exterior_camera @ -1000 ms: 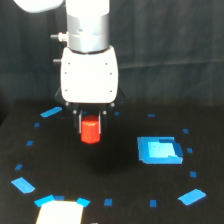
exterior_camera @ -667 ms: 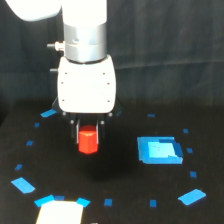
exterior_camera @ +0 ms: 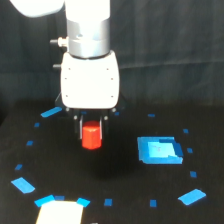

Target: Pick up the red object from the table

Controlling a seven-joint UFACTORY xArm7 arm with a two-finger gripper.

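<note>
The red object (exterior_camera: 91,137) is a stubby red-orange cylinder, upright between the two dark fingers (exterior_camera: 81,131) of my gripper (exterior_camera: 92,139). The fingers stand close on either side of it, under the white gripper housing (exterior_camera: 90,80). The gripper appears shut on the cylinder and holds it slightly above the black table (exterior_camera: 125,192), left of centre in the exterior view. A dark shadow lies on the table below it.
A bright blue rectangle (exterior_camera: 159,151) lies on the table to the exterior view's right of the gripper. Small blue tape marks (exterior_camera: 23,185) ring the work area. A white patch (exterior_camera: 59,212) sits at the bottom edge.
The gripper sank with the cylinder, then rose a little. The red cylinder came up with it, still between the fingers.
</note>
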